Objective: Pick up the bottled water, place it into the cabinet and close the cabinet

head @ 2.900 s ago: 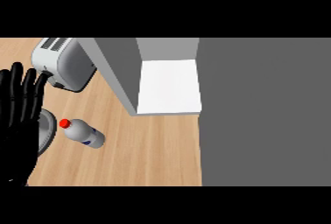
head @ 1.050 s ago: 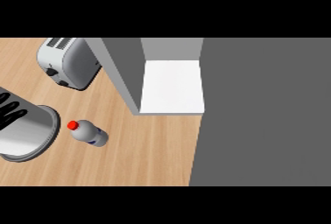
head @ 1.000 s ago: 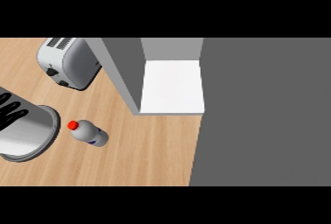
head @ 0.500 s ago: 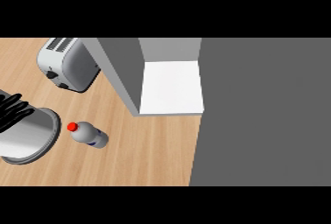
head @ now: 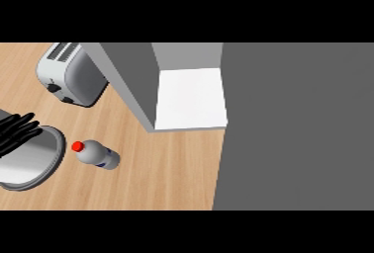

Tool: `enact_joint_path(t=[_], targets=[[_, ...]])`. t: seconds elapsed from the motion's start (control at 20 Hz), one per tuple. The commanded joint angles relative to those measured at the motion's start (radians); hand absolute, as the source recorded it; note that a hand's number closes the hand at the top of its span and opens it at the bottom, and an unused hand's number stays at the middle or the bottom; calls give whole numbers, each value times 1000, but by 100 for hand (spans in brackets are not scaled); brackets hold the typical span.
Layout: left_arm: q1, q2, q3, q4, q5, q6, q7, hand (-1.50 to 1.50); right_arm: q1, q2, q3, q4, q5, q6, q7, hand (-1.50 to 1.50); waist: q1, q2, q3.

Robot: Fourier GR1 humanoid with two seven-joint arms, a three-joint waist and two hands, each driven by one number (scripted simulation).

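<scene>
The bottled water [head: 97, 154] lies on its side on the wooden counter [head: 161, 168], red cap pointing left, light grey body with a blue label. The open cabinet [head: 191, 98] with a white shelf floor stands up and to the right of it. Only the black fingers of my left hand [head: 18, 130] show at the left edge; they are straight, lie over the rim of a metal bowl, and stay apart from the bottle. My right hand shows nowhere.
A silver toaster [head: 70, 74] stands at the back left beside the cabinet's grey side wall [head: 128, 84]. A round metal bowl [head: 29, 163] sits just left of the bottle. A large grey panel [head: 296, 128] fills the right side.
My left hand has gone from a full open hand at the left edge to only its fingers. The view has slid a little, and the bottle has stayed in place.
</scene>
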Motion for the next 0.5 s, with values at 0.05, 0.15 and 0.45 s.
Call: enact_joint_path(t=[0.05, 0.15, 0.45], targets=[[-17, -108, -50, 196, -60, -22, -22, -150, 23, 2, 41, -49, 30, -9, -1, -150, -53, 33, -43], [-34, -113, -34, 208, -98, -31, -40, -150, 13, -8, 28, -49, 15, -2, 5, -150, -54, 36, -43], [-83, -191, -41, 307, -210, -49, -100, -150, -11, 4, 30, -26, 44, -29, 9, -150, -47, 36, -44]])
